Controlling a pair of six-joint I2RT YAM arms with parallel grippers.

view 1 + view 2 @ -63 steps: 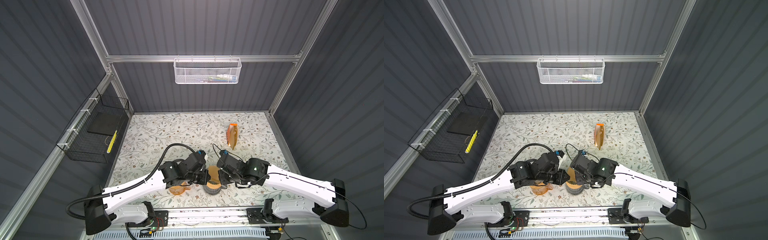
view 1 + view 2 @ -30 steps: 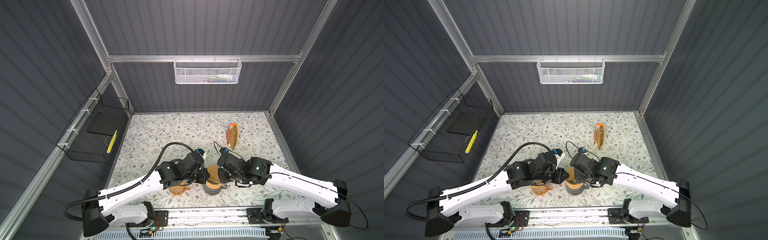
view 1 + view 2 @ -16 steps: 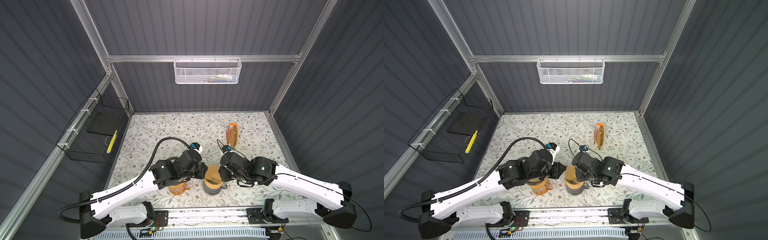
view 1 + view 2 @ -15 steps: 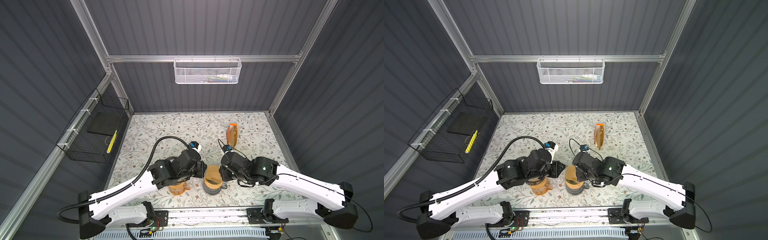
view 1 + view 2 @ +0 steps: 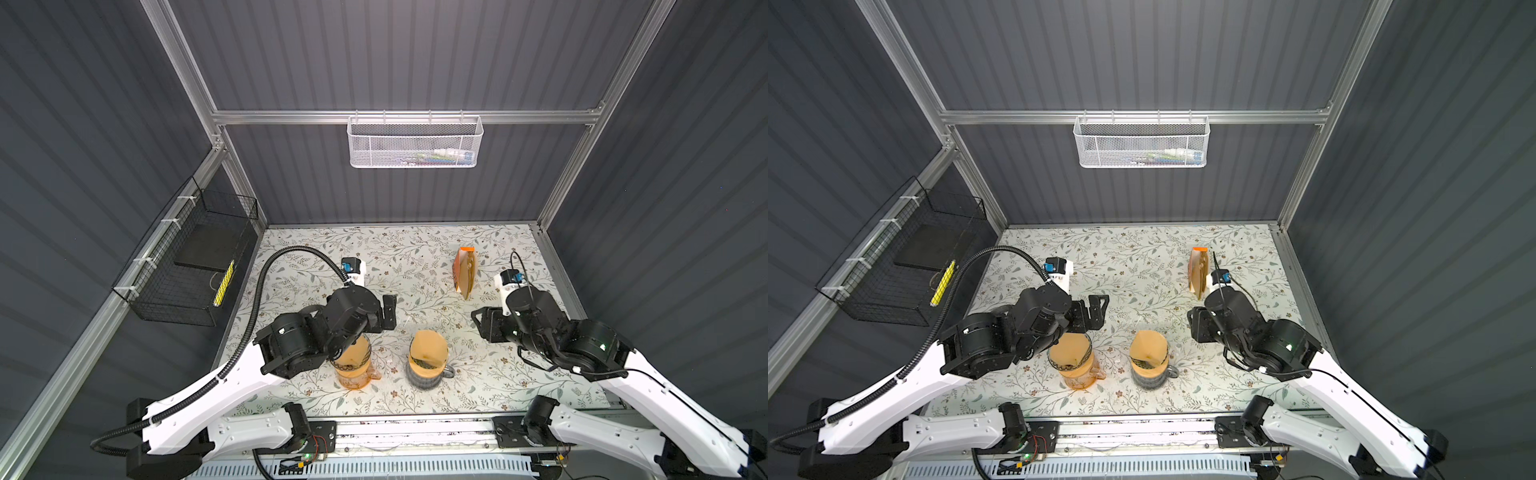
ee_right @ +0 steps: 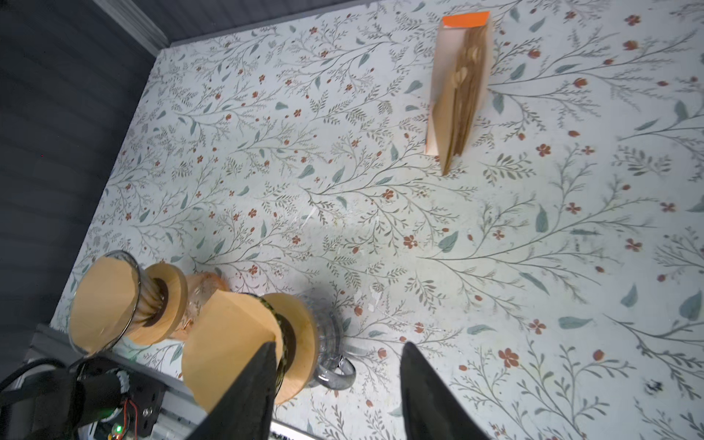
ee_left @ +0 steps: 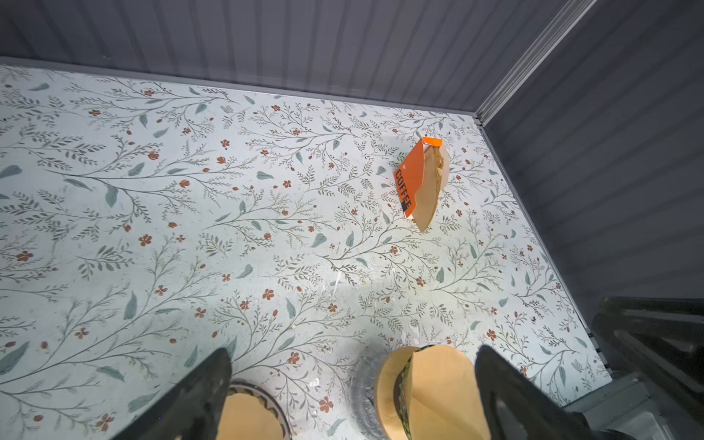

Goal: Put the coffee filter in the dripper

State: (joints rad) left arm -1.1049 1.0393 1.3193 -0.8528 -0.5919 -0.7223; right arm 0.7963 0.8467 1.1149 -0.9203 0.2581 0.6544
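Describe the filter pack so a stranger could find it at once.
On the floral table, look toward the back right, away from the two drippers near the front edge. The filter pack stands there alone: an orange sleeve printed COFFEE, with a fan of tan paper filters showing.

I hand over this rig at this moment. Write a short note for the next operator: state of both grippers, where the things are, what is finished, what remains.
Left gripper: open, empty, clear of both drippers.
Right gripper: open, empty, to the right of them.
Brown paper coffee filter: in the glass cone dripper with wooden collar on the clear glass carafe; it stands well above the rim.
Second glass dripper on the amber carafe: also lined with a paper filter.
Orange cardboard filter pack: far right of the floral table.
Done: filter placed. Left: perhaps press it deeper; it looks loosely seated.
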